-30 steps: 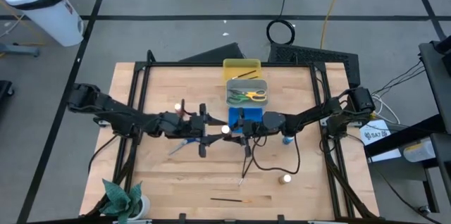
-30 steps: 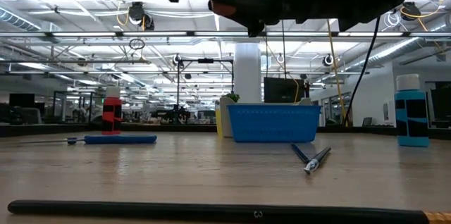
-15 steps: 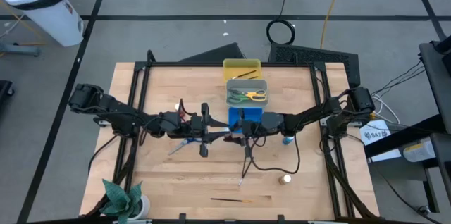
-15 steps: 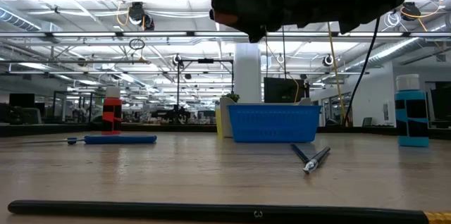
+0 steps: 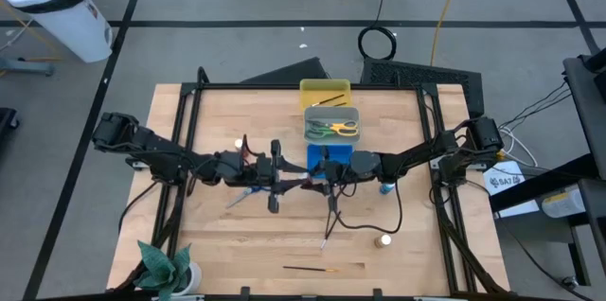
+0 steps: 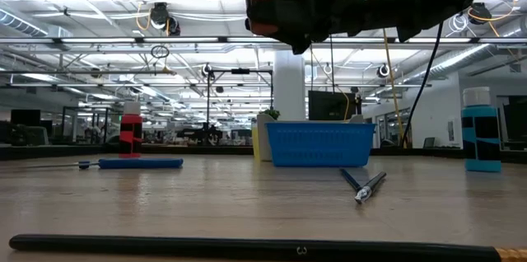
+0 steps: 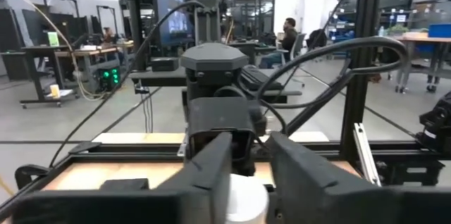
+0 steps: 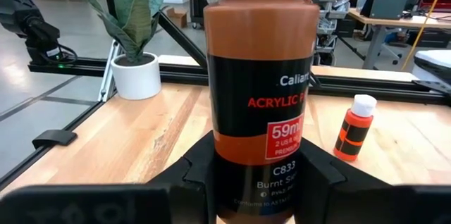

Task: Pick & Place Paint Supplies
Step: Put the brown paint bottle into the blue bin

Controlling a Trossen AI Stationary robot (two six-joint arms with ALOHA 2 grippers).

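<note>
The brown paint bottle (image 8: 261, 76) with a white cap stands upright in the air above the table's middle (image 6: 258, 2). My right gripper (image 5: 318, 176) is shut on it from the right. My left gripper (image 5: 288, 180) meets it from the left, part open around its cap (image 7: 244, 199). The red bottle (image 5: 241, 145), blue bottle (image 5: 386, 187) and whitish bottle (image 5: 383, 240) stand on their bases on the table. Blue-handled scissors (image 5: 248, 192) and two brushes (image 5: 329, 221) (image 5: 311, 268) lie flat on the wood. My left gripper has the bottle's white cap (image 7: 244, 199) between its two fingers (image 7: 211, 178), coming level from the table's left. My right gripper pinches the bottle's lower body (image 8: 262, 175) between its fingers (image 8: 190, 182), level from the table's right. The bottle is upright and lifted clear of the table.
The yellow tray (image 5: 325, 91), the grey tray (image 5: 331, 112) holding yellow and green scissors, and the blue tray (image 5: 312, 156) line up toward the far edge, just behind the grippers. A potted plant (image 5: 166, 268) stands at the near left corner. The black frame rails (image 5: 189, 131) border the table.
My left gripper has closed partway at the brown bottle and now covers the white cap that showed from above a second ago. My right gripper has kept the bottle almost still in the air.
</note>
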